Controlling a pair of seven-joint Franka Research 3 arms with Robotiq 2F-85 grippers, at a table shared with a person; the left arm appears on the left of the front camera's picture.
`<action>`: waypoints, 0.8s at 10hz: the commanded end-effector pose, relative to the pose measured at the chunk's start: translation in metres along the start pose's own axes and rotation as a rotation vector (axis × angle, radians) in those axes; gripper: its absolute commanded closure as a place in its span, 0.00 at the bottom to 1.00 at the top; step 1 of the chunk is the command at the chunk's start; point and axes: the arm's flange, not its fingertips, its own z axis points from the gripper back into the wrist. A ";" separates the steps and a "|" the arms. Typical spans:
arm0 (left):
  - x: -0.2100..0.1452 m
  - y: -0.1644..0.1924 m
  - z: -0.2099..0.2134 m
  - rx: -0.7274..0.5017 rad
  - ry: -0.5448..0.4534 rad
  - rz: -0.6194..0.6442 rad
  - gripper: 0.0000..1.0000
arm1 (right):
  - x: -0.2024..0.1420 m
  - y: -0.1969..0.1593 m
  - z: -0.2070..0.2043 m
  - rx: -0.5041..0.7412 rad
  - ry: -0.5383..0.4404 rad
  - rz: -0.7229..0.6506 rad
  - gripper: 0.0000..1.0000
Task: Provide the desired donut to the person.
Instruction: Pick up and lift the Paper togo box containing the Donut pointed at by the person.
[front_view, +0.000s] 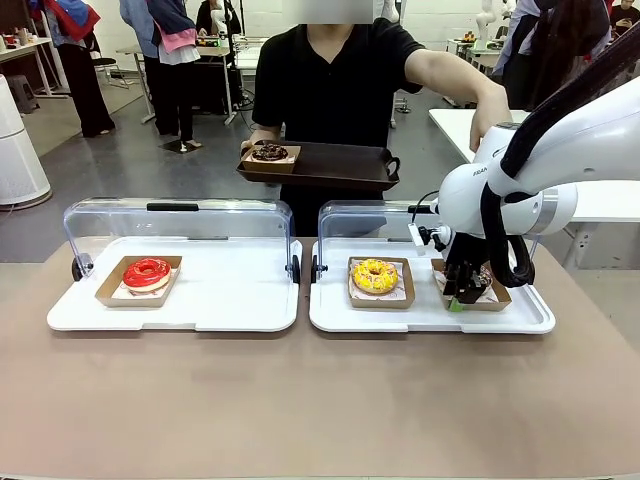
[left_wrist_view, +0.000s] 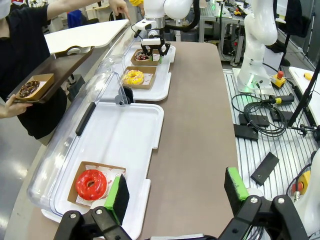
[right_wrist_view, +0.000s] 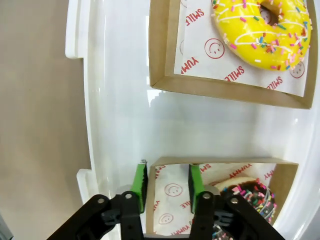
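Front: person (front_view: 330, 70) holds tray (front_view: 335, 162) carrying a boxed dark donut (front_view: 268, 152); right gripper (front_view: 462, 292) points down into rightmost box (front_view: 498, 297).
Left wrist: left gripper (left_wrist_view: 176, 192) spread wide; red donut (left_wrist_view: 91, 184) boxed near one finger.
Right wrist: pads (right_wrist_view: 139, 181) straddle the box wall, gap remaining, nothing pinched; sprinkled chocolate donut (right_wrist_view: 250, 192) inside; yellow donut (right_wrist_view: 260, 30) in neighbouring box.

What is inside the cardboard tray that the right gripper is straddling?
A printed paper liner and a chocolate donut with coloured sprinkles. The right gripper covers the donut's near part; its jaws stand one inside the cardboard tray wall, one outside.
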 end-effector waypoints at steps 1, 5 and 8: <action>0.002 0.000 0.001 0.000 -0.005 0.008 0.00 | -0.001 -0.002 -0.010 -0.006 -0.039 0.021 1.00; 0.002 0.000 0.001 0.000 -0.005 0.008 0.00 | 0.000 0.001 -0.008 -0.003 -0.034 0.016 1.00; 0.002 0.000 0.001 0.000 -0.005 0.008 0.00 | 0.010 0.024 0.024 -0.035 0.002 -0.019 1.00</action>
